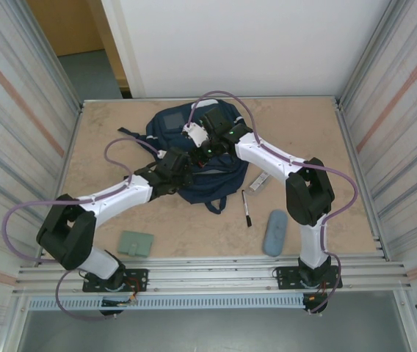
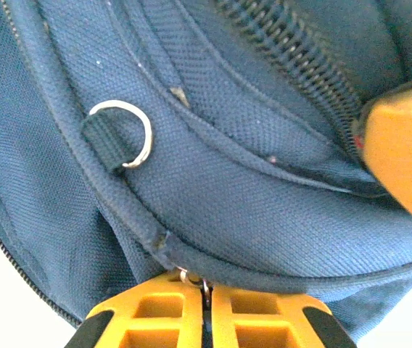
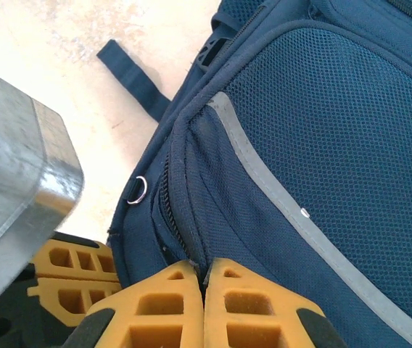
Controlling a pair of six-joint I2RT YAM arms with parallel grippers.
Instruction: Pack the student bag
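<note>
The left gripper (image 2: pixel 204 288) is pinching a zip pull (image 2: pixel 193 277) on the bag (image 2: pixel 264 188). The right gripper (image 3: pixel 204 275) is clamping a bag seam between its tips.

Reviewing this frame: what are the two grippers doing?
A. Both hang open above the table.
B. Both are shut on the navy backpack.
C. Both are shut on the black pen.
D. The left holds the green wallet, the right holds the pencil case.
B: the left gripper is shut on what looks like a zip pull at the backpack seam, and the right gripper pinches a fold of its fabric edge.
</note>
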